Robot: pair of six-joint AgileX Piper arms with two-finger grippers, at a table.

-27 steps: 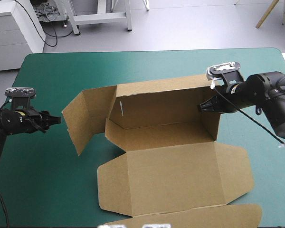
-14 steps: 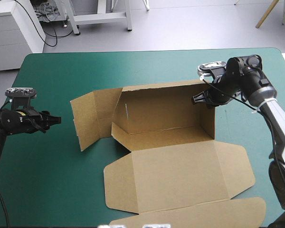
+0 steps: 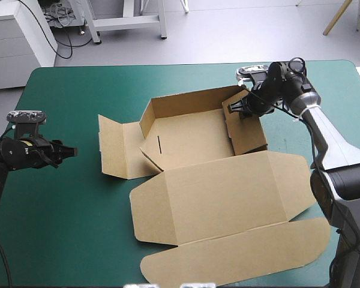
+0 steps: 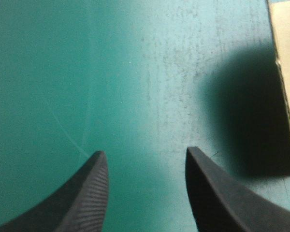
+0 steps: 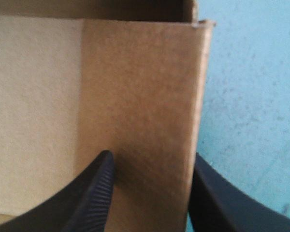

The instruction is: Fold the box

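Brown box (image 3: 192,137), wall between parted right jaws

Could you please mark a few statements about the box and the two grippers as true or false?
1. The right gripper straddles the right wall of the box, one finger inside and one outside. True.
2. The left gripper grips the box's left end panel. False: it hangs open over the bare teal-green cover, apart from the box.
3. The lid lies flat on the near side of the box. True.
4. The left end panel is raised and tucked in. False: it lies splayed outward on the cover.
5. The right gripper's fingers meet in one pointed arch. False: they stand apart with the wall between them.
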